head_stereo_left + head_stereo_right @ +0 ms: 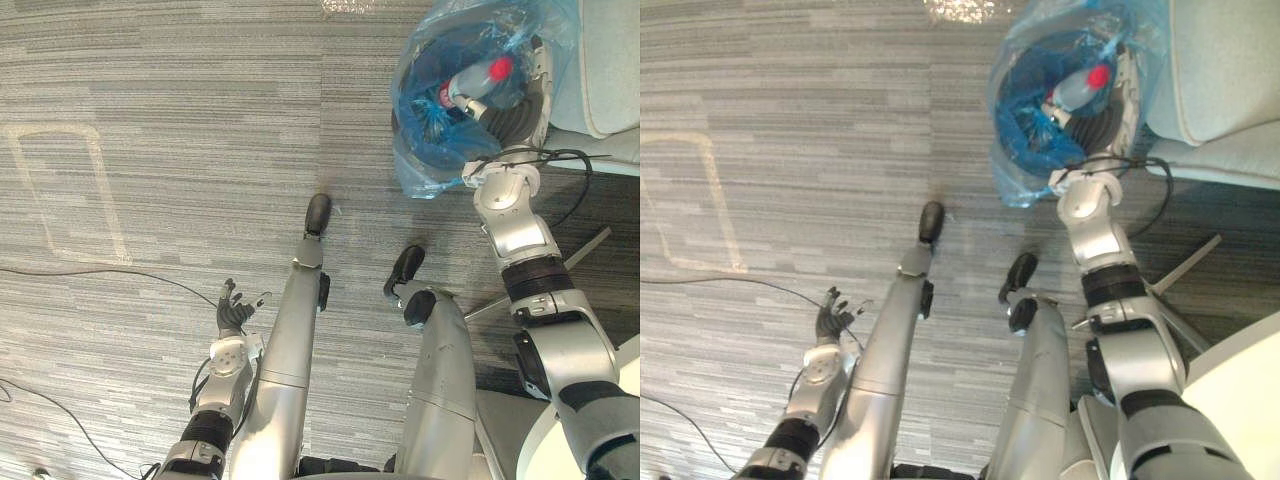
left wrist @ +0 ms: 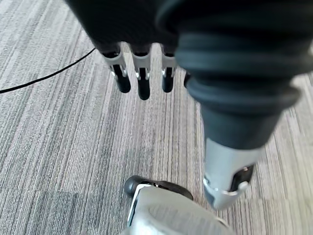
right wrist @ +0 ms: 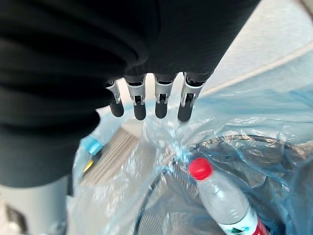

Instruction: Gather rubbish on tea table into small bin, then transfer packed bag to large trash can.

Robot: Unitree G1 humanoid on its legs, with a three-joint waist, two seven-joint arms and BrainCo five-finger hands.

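Observation:
A small dark bin (image 1: 432,112) lined with a blue plastic bag (image 1: 420,172) stands on the carpet at the upper right. Inside it lies a clear bottle with a red cap (image 1: 484,78), also seen close in the right wrist view as the bottle (image 3: 222,198). My right hand (image 1: 518,100) reaches to the bin's right rim, its fingers (image 3: 161,100) straight over the bag's crinkled film (image 3: 234,122) and not curled round anything. My left hand (image 1: 233,314) hangs low at the left over bare carpet, its fingers (image 2: 142,81) relaxed and empty.
A pale upholstered seat (image 1: 612,70) stands just right of the bin. A white round table edge (image 1: 1240,385) shows at the lower right, with a thin metal strut (image 1: 588,246) beside it. A pale tape outline (image 1: 70,190) marks the carpet on the left.

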